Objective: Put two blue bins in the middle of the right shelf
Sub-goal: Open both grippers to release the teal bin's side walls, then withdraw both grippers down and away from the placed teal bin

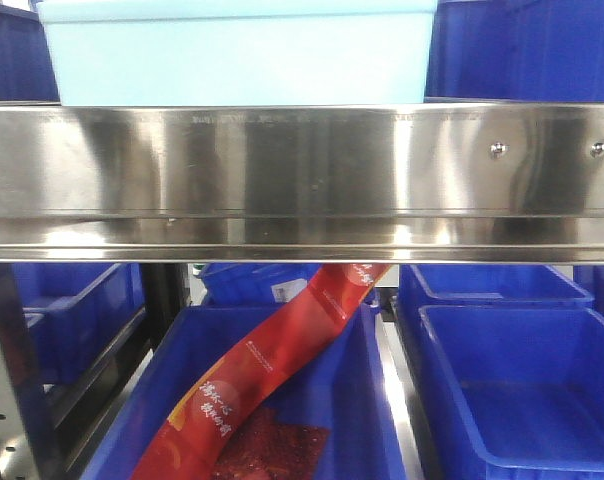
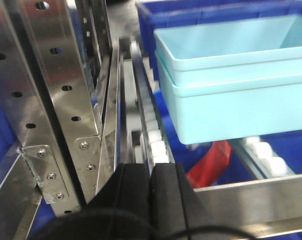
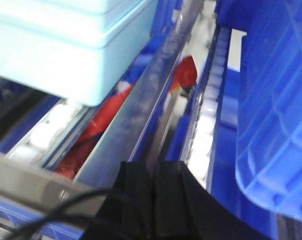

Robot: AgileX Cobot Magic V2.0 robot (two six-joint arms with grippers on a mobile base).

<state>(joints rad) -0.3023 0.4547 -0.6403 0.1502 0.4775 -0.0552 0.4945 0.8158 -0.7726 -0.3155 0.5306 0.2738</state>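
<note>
The light blue bins [image 1: 237, 50] sit on top of a shiny steel shelf rail [image 1: 302, 180] in my front view, toward the left. Only their bottom part shows here. A dark blue bin [image 1: 527, 45] is just to their right on the same level. Below the rail I see more dark blue bins. One in the middle [image 1: 312, 400] has a long red packet [image 1: 282, 360] hanging down into it. Another [image 1: 522, 390] sits beside it on the right. I see no gripper in this view.

In my left wrist view, two light blue bins are stacked, one inside the other [image 2: 236, 80]. They rest on a track of white rollers [image 2: 151, 125]. A steel post with holes [image 2: 46, 100] stands to the left. My left gripper [image 2: 152, 200] is low in the picture, near the rail. Its black fingers are pressed together and hold nothing.

In my right wrist view, the light blue stack [image 3: 76, 45] is up on the left. A dark blue bin [image 3: 276, 100] is close on the right. My right gripper [image 3: 153, 200] points at the gap between them. Its fingers are also pressed together, with nothing in them.
</note>
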